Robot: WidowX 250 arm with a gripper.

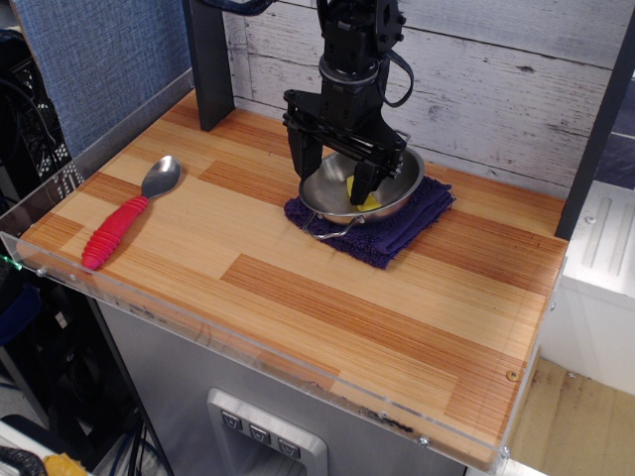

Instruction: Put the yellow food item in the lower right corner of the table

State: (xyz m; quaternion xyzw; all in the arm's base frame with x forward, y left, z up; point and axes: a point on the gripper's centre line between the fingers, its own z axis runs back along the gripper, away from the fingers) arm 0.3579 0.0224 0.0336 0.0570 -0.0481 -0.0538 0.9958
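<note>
The yellow food item (368, 202) lies in a small steel pan (395, 190) that rests on a purple cloth (402, 231) at the back middle of the wooden table (298, 288). Only small parts of the yellow piece show behind the fingers. My black gripper (332, 178) is lowered onto the pan with its jaws apart. The finger on the right of the picture is inside the pan against the yellow piece. The other finger (301, 164) stands at the pan's left rim. The pan looks slightly tilted.
A spoon with a red ridged handle (117, 226) lies at the left edge. A dark post (208, 59) stands at the back left. A clear acrylic rim (248, 349) runs along the front edge. The lower right corner (476, 397) is bare wood.
</note>
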